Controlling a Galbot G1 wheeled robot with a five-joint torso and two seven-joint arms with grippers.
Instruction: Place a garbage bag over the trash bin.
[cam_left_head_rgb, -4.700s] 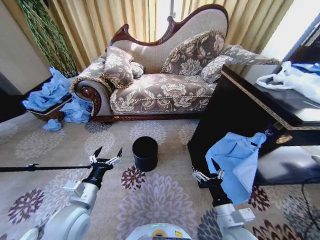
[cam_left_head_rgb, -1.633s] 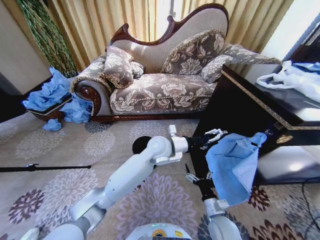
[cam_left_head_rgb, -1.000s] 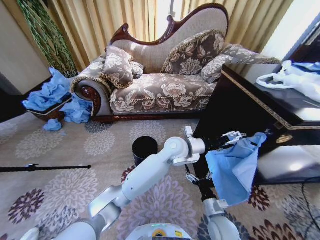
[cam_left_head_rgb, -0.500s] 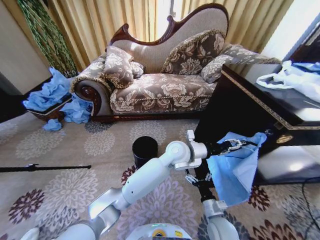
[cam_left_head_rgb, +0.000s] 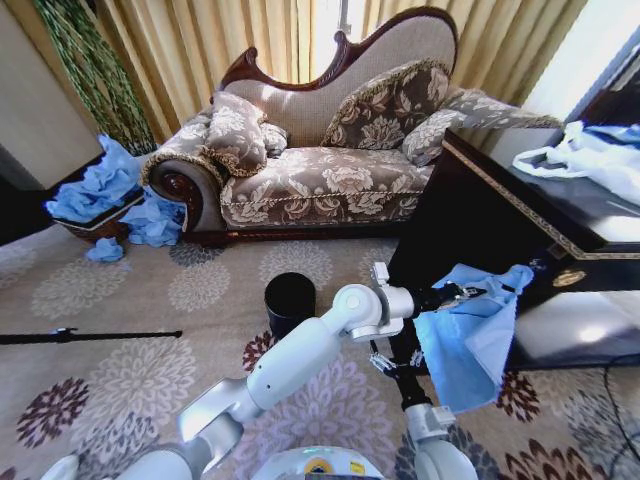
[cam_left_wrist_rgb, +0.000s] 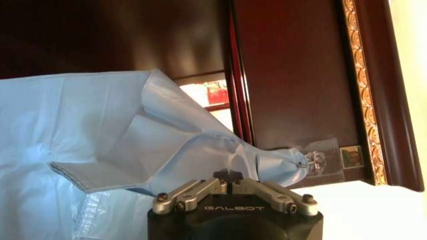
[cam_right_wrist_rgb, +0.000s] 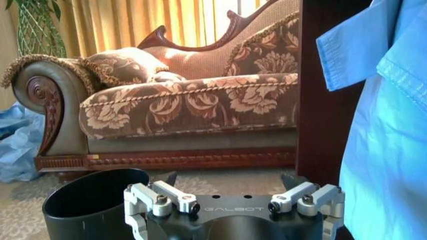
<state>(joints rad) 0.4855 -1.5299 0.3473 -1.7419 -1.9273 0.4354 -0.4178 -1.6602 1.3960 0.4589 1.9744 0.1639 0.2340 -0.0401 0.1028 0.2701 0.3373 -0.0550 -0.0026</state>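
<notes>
At right, against the dark cabinet (cam_left_head_rgb: 470, 215), the garbage bag (cam_left_head_rgb: 470, 335) hangs off the cabinet's edge. Left hand (cam_left_head_rgb: 462, 293), reached across, is clamped on the bag's upper fold. Right hand (cam_left_head_rgb: 397, 364) sits low, just left of the bag, fingers apart, gripping nothing. Trash bin (cam_left_head_rgb: 290, 304) stands upright on the carpet (cam_left_head_rgb: 130, 370), left of the cabinet.
</notes>
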